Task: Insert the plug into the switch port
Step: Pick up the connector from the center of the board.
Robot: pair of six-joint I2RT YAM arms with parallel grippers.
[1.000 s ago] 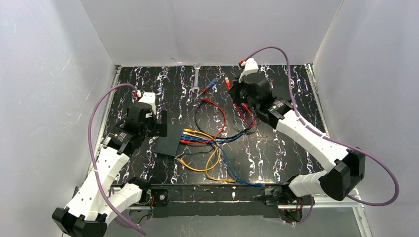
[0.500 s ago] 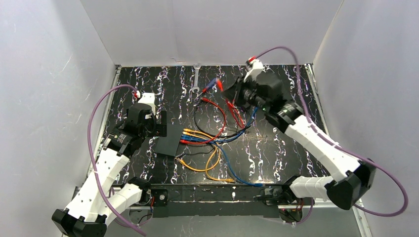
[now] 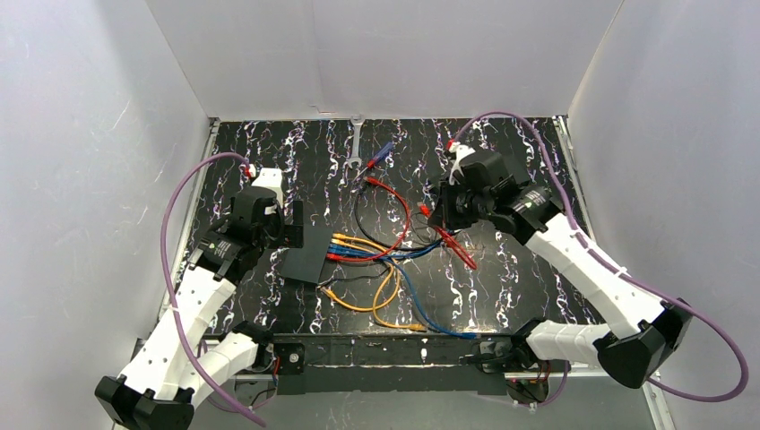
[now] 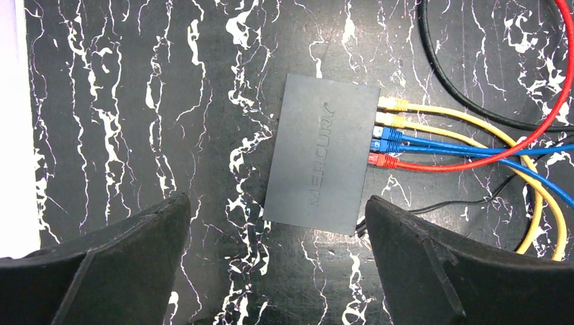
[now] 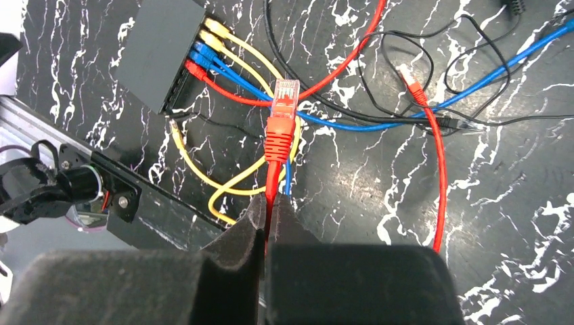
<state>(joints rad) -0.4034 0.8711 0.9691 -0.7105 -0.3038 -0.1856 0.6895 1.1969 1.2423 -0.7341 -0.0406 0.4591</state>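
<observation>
The switch (image 4: 321, 156) is a flat matte-black box lying on the marbled table (image 4: 135, 101), and it also shows in the top view (image 3: 305, 257) and the right wrist view (image 5: 159, 51). Several yellow, blue and red plugs fill sockets on its right edge. My left gripper (image 4: 277, 203) hovers open above its near end, its fingers (image 4: 115, 264) apart from it. My right gripper (image 5: 271, 200) is shut on a red cable just behind the red plug (image 5: 283, 118), which sticks out ahead of the fingers toward the switch. From above, the right gripper (image 3: 436, 212) hangs over the cable tangle at table centre.
Loose red, blue, yellow and black cables (image 3: 394, 260) sprawl right of the switch. A second loose red plug (image 5: 409, 76) lies among them. A wrench (image 3: 357, 143) and a screwdriver (image 3: 381, 154) lie at the back. A black rail (image 3: 385, 351) runs along the near edge. White walls enclose the table.
My right arm has swung from the back of the table toward the centre, turning to face the switch and carrying the red plug and cable with it. The left arm has not moved.
</observation>
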